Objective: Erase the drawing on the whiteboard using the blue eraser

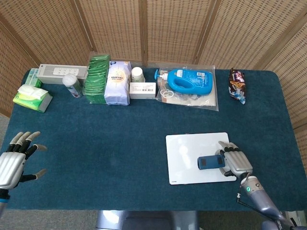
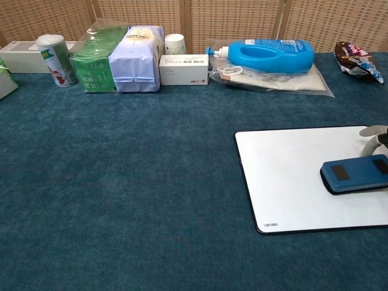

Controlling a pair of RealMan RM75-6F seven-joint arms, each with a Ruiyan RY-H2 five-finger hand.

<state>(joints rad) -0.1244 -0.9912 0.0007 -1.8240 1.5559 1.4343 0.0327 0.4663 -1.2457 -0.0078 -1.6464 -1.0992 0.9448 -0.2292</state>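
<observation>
At the far left of the head view, the left hand point(image 1: 13, 160) is seen held open above the near edge of the dark blue carpeted table point(image 1: 105, 143), fingers spread and nothing held. Behind it, near the back left corner, a green pack of wet wipes point(image 1: 32, 97) is laid beside a long grey box point(image 1: 62, 73) and a small white can with a green band point(image 2: 53, 59). Next along the back row, a tall green foil bag point(image 2: 94, 59) is stood against a pale lilac paper bag point(image 2: 138, 57), followed by a white paper cup point(image 2: 176, 43) and a flat white carton point(image 2: 184, 69). Further right, a blue plastic detergent bottle point(image 1: 189, 81) is laid on its side on a clear plastic pouch point(image 1: 201, 101). A dark snack packet point(image 1: 237, 85) is placed well apart near the back right corner.

At the near right, the white rectangular whiteboard point(image 1: 189, 151) is laid flat on the table. The blue rectangular eraser point(image 1: 208, 162) is pressed flat on the right part of the board and is gripped at its right end by the right hand point(image 1: 236, 163), whose fingers are closed around it.
</observation>
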